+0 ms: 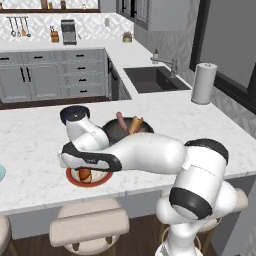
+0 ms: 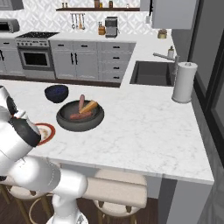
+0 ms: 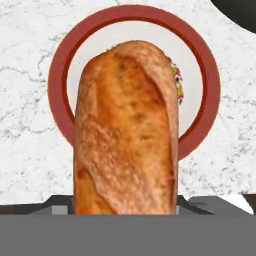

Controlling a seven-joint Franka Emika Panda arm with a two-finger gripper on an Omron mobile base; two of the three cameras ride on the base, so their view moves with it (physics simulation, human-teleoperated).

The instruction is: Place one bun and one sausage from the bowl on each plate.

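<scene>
**Reader:** Golden-brown crust is taking up most of the hand view. What are you holding?

**Me:** I am gripping a bun (image 3: 125, 130), a long crusty roll, between my jaws. My gripper (image 1: 84, 170) is hanging over the red-rimmed plate (image 3: 60, 75), which is lying near the front edge of the marble counter (image 1: 30, 145). The bun is standing lengthwise across the cream centre, and whether it is touching the plate I cannot tell.

**Reader:** How are you finishing this step well?

**Me:** I am judging that the bun should go down low and level before my jaws part, so it is not rolling toward the counter's front edge. I should be laying it to one side of the centre, leaving room for a sausage beside it. Something small and patterned is peeking out on the plate behind the bun; I cannot tell what it is.

**Reader:** And the count?

**Me:** One bun in my grip. In the dark grey bowl (image 2: 80, 116), just behind the plate toward the middle of the counter, I am counting one more bun (image 2: 88, 106) and, as far as I can tell, two sausages (image 2: 81, 101). One red-rimmed plate is in sight; a pale blue edge, likely the second plate (image 1: 1, 172), is showing at the counter's left end. One smaller dark blue bowl (image 2: 56, 93) is sitting behind the grey one.
</scene>
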